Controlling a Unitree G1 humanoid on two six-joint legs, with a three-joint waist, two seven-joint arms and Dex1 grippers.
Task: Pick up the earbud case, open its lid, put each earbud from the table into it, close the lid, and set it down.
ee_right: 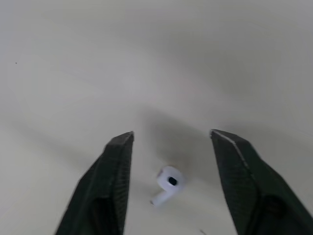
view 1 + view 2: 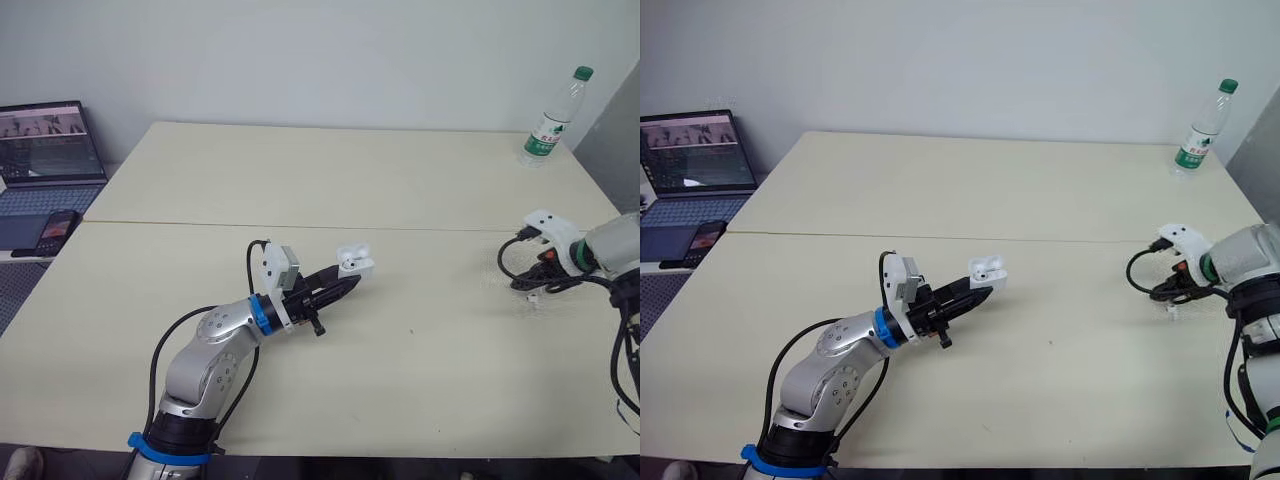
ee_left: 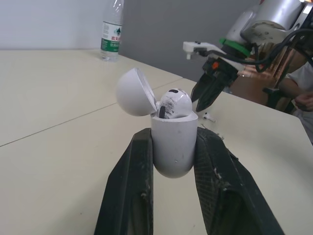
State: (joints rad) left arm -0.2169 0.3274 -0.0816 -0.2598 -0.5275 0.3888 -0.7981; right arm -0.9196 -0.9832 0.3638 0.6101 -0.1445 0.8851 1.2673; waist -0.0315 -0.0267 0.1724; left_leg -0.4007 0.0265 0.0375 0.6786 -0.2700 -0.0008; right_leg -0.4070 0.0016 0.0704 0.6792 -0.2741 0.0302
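Left gripper pinches the open earbud case; right gripper spreads over an earbud, bottle beyond.

Earbud case: one, centre of frame. Earbuds: two in total. The first earbud is counted inside the case, and the second earbud lies loose at the right of frame. Water bottle: one, upper right. Laptop: one, upper left. Phone: one, left edge.
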